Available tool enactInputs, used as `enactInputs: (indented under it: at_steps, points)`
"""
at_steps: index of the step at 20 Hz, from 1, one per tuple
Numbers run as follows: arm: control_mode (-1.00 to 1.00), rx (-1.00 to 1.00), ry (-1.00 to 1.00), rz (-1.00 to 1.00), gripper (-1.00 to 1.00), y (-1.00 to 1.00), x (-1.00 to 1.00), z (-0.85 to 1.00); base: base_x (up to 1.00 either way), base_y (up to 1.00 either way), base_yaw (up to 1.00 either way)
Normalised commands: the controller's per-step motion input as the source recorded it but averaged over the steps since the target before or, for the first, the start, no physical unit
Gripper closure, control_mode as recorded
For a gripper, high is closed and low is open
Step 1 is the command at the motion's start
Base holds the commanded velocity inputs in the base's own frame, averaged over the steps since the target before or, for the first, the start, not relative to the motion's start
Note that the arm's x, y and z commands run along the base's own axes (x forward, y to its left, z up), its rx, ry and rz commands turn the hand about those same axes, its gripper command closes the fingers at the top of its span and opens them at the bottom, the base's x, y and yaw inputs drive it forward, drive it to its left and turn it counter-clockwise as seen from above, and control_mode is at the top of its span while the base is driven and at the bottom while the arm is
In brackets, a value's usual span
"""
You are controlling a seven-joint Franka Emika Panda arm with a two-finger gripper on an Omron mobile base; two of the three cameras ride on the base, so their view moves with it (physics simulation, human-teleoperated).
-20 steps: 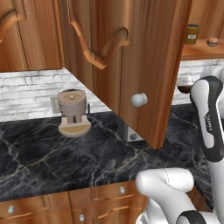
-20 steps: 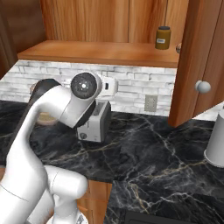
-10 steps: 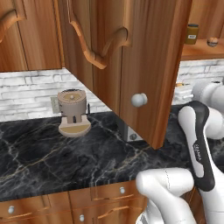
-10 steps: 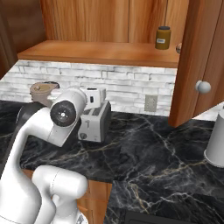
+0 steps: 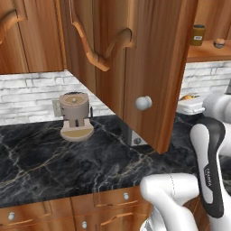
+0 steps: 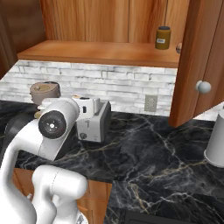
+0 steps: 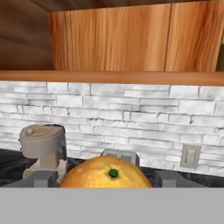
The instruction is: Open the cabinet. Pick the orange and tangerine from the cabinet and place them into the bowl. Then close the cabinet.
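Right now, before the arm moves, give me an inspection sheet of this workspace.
Surface: black marble counter, no spills seen.
Job's things: cabinet door swung open; orange fruit between the fingertips, orange or tangerine unclear.
Clutter: toaster, coffee machine and white canister on the counter; jar on the cabinet shelf.
Grippers: gripper closed on the fruit.
Cables: nothing seen.
Surroundings: white brick backsplash, wall outlet.

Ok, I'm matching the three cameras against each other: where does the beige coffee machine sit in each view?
Left base view: the coffee machine stands left of centre on the black counter, by the wall.
Right base view: far left, at mid-height.
Hand view: lower left.
Shared landmark: the white brick backsplash runs right behind it in all three.
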Motion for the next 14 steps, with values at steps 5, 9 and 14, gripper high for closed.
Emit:
enactInputs:
  at_steps: [5, 9, 14]
  points:
    - [-1.00, 0.00, -0.18, -0.02, 1.00, 0.00, -0.07, 0.33, 0.00, 0.00, 0.00]
    - [-1.00, 0.00, -0.17, -0.01, 1.00, 0.00, -0.10, 0.31, 0.00, 0.00, 0.00]
    - [-1.00, 0.00, 0.00, 0.00, 1.00, 0.00, 0.00, 0.00, 0.00, 0.00, 0.00]
